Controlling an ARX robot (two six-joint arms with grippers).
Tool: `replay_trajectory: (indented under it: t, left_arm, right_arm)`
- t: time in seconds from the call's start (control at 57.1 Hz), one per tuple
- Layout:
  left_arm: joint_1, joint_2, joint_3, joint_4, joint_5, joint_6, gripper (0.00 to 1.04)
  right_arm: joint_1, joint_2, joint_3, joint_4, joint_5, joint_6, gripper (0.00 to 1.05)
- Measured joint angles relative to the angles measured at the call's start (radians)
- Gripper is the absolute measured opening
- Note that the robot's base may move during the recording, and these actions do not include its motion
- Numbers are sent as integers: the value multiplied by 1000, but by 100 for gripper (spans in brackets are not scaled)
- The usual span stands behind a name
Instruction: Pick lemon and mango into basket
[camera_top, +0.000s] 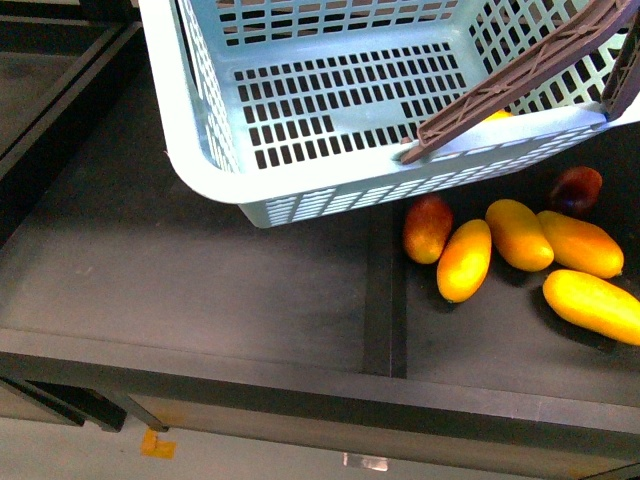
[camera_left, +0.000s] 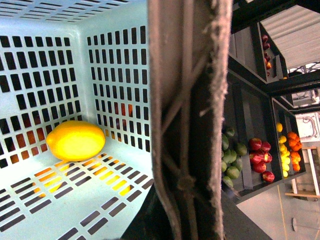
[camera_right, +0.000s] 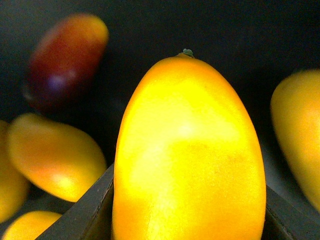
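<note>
the right gripper (camera_right: 187, 192) pinches the mango (camera_right: 186, 140) across its width, long axis running away from the wrist (stem end far). the basket (camera_top: 200, 150), with the lemon (camera_left: 75, 141) inside, likely lies leftward. i cannot tell the left gripper's state.

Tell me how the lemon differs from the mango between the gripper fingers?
The lemon lies in the basket; the mango sits outside it, between the fingers of the right gripper. The lemon is plain bright yellow; the mango shades to orange. Both are smooth, oval and yellow.
</note>
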Motion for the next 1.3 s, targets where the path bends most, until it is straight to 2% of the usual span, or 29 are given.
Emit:
replay_trajectory:
  t: [0.158,0.245,0.333,0.561,0.754,0.841,0.946,1.069,1.209,1.244,1.297]
  left_arm:
    - [0,0,0,0,0,0,6]
    - [0,0,0,0,-1,0,6]
    - [0,0,0,0,-4,0,6]
    - [0,0,0,0,0,0,6]
    - [0,0,0,0,-1,0,6]
    - [0,0,0,0,0,0,6]
    - [0,0,0,0,-1,0,6]
    - [0,0,0,0,-2,0,6]
    - [0,0,0,0,-1,0,6]
    - [0,0,0,0,3,1,6]
    - [0,0,-1,0,7,-6,6]
  right_arm:
    - [6,-283,-155,29,-121,16,54]
    - [39,-415,-217,31,-137,38,54]
    - [108,-532,-258,35,-132,61,54]
    - [349,-591,-235,75,-6,130,54]
    - [565,-444,-63,87,103,137,54]
    - [634,-370,34,38,148,109,54]
    - [670,-333,85,-5,180,84,54]
    - [691,-317,103,-24,202,68,70]
    - [675,-332,95,-6,211,82,93]
    - [664,-347,82,3,210,96,97]
    - [639,-380,48,20,200,110,96]
